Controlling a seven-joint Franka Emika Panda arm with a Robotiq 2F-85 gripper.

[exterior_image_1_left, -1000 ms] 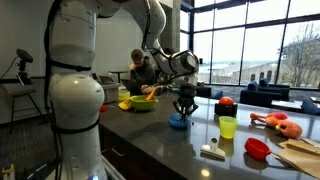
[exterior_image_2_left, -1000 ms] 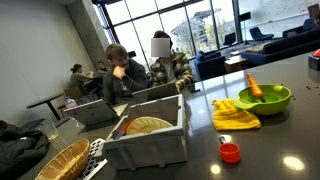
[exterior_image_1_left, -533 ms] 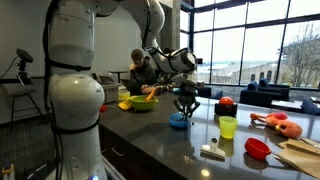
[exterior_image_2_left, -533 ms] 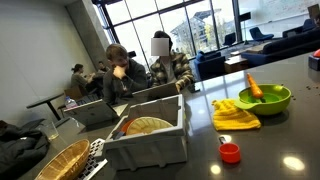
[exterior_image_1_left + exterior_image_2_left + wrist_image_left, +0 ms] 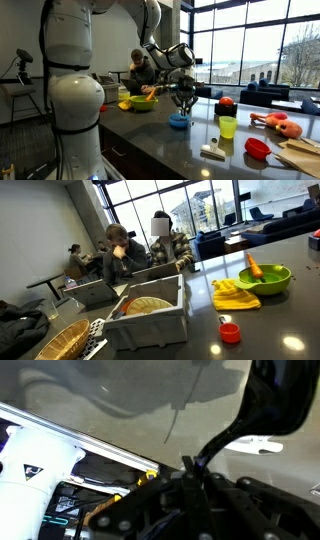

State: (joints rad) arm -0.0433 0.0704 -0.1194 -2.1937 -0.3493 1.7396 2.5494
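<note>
My gripper hung pointing down at a tilt over a dark countertop, at the end of my white arm, which reached in from the upper part of an exterior view. Its two fingers were nearly closed. I could make out the handle of a black, spoon-like utensil between them. In the wrist view they were dark and clear to see against the countertop.

Directly below the fingertips, apart from them and not touching, sat a small blue bowl on the countertop.

Beyond the blue bowl, on the side toward a seated person, stood a green bowl holding an orange carrot. A yellow cloth lay just beside that bowl.

On the opposite side of the blue bowl stood a yellow-green cup, with a round red object behind it. Nearer the counter's front edge lay a small white brush and a red bowl. An orange soft toy lay further out, near a wooden board.

In an exterior view where my gripper did not appear, a grey dish rack stood on the counter, with a small orange cup near it and a wicker basket at the rack's left side.
</note>
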